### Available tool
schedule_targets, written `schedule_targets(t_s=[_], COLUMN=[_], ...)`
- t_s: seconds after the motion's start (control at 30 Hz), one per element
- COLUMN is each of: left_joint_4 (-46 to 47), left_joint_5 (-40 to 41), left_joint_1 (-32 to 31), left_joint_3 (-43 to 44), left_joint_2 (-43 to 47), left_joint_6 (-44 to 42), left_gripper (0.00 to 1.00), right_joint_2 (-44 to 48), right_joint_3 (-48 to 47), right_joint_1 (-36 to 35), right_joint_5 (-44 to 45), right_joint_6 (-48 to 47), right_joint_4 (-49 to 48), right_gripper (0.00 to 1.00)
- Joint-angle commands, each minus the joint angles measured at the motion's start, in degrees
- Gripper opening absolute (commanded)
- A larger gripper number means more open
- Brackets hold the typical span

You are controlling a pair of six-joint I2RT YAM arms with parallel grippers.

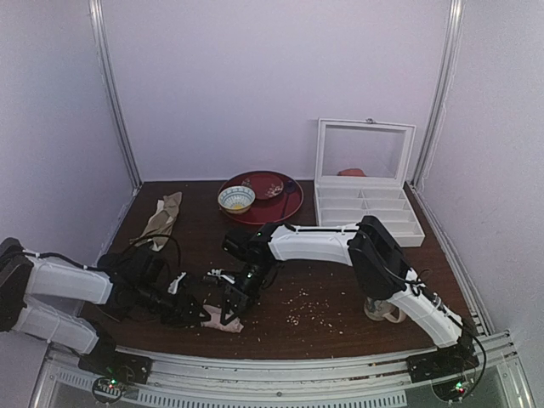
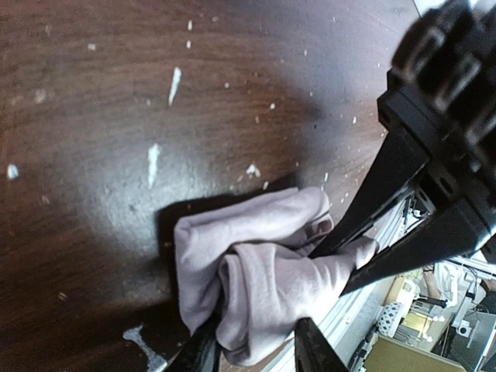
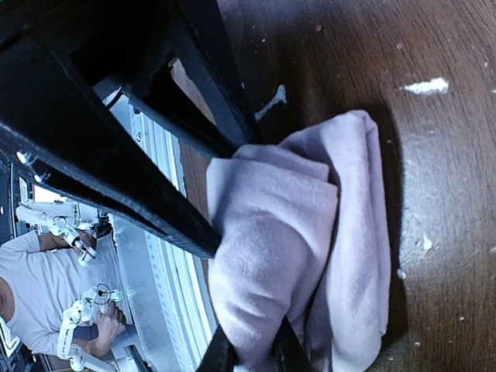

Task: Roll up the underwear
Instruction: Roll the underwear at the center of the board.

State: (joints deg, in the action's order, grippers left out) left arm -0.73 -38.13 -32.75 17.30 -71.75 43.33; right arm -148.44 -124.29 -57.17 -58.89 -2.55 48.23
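The underwear (image 1: 228,322) is a small pale pink bundle near the table's front edge, rolled up and folded over itself (image 2: 256,271) (image 3: 310,256). My left gripper (image 1: 204,316) reaches in from the left; its two fingers (image 2: 198,353) straddle one end of the roll and touch the fabric on both sides (image 2: 260,356). My right gripper (image 1: 235,299) comes down from the right and is shut on a fold of the pink fabric (image 3: 249,356). Its black fingers (image 2: 364,221) enter the left wrist view from the upper right and bite into the roll.
A red plate (image 1: 285,208) holding a small bowl (image 1: 236,199) stands at the back, beside a white compartment box (image 1: 367,212) with its lid up. A beige-olive cloth (image 1: 161,219) lies back left. Crumbs (image 1: 306,306) dot the wood. The metal front rail (image 1: 280,357) runs just below the roll.
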Motion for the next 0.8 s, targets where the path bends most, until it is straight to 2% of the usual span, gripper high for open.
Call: schedule_targets(t_s=[0.0,0.1,0.23,0.27,0.33,0.53,0.77], left_joint_4=[2.34,3.91,4.37,3.99,3.32,1.69,0.3], left_joint_5=[3.22,3.03,2.14,2.29,2.33,2.68,2.63], left_joint_1=[-0.14,-0.13,-0.15,-0.12,-0.17,-0.12,-0.16], left_joint_3=[2.13,2.51,2.98,3.07,3.18,3.1,3.32], left_joint_2=[-1.84,-3.76,-5.31,-5.47,-5.66,-5.95,-6.03], left_joint_6=[0.1,0.45,0.34,0.13,-0.15,-0.61,-1.55], left_gripper=[0.44,0.36,0.04,0.0,0.0,0.0,0.0], right_joint_2=[-2.36,-2.22,-1.75,-1.48,-0.97,2.59,11.87], right_joint_3=[1.62,1.69,2.36,2.65,3.36,7.1,14.66], right_joint_1=[-0.23,-0.38,-0.41,-0.4,-0.41,-0.4,-0.4], right_joint_5=[7.04,7.39,8.05,8.09,8.58,11.44,19.96], right_joint_6=[-0.45,-0.74,-0.81,-0.8,-0.65,-0.84,-1.62], right_joint_4=[2.87,3.16,3.07,2.97,2.41,-0.3,-5.7], right_gripper=[0.0,0.0,0.0,0.0,0.01,0.14,0.21])
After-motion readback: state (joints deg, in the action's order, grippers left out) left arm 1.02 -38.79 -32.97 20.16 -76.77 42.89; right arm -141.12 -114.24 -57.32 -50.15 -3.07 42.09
